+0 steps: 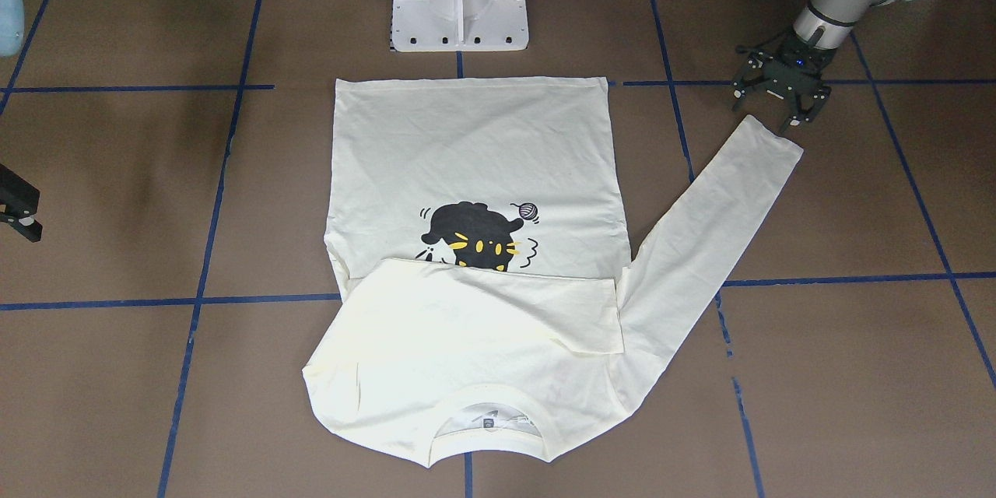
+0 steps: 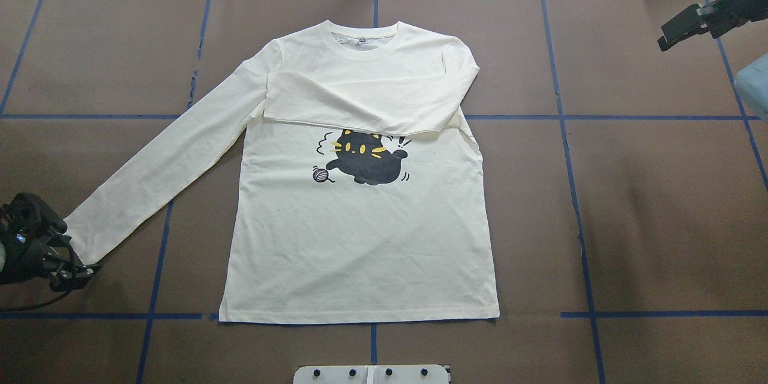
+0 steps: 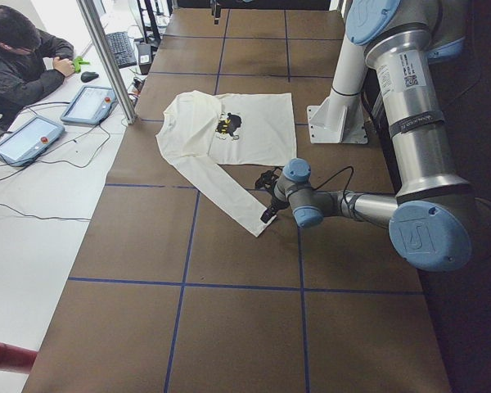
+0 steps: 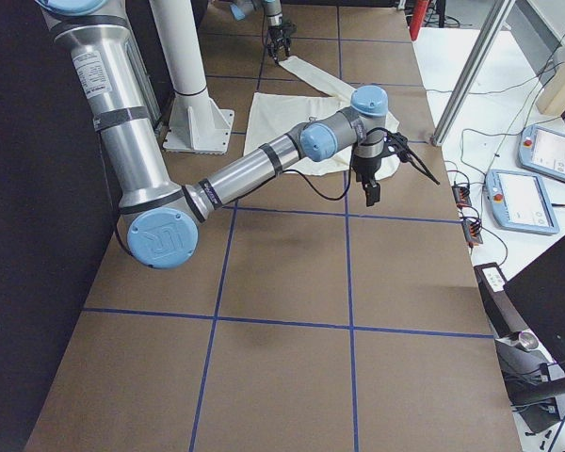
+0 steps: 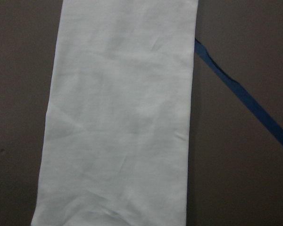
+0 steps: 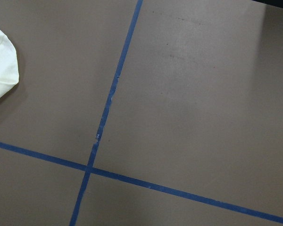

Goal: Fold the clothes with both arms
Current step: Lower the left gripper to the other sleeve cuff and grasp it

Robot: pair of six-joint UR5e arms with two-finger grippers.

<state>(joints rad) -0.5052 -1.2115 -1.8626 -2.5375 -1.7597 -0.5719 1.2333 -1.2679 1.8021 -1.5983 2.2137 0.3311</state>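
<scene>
The cream-white shirt lies flat on the brown table with the black cat print facing up. One sleeve is folded across the chest. The other sleeve stretches out straight toward my left side. My left gripper stands open just at that sleeve's cuff, with nothing between its fingers. The left wrist view is filled by the sleeve. My right gripper hovers off to the far right, away from the shirt, and looks open and empty.
The white pedestal base stands just behind the shirt's hem. Blue tape lines grid the brown table. A person sits at the far side by two tablets.
</scene>
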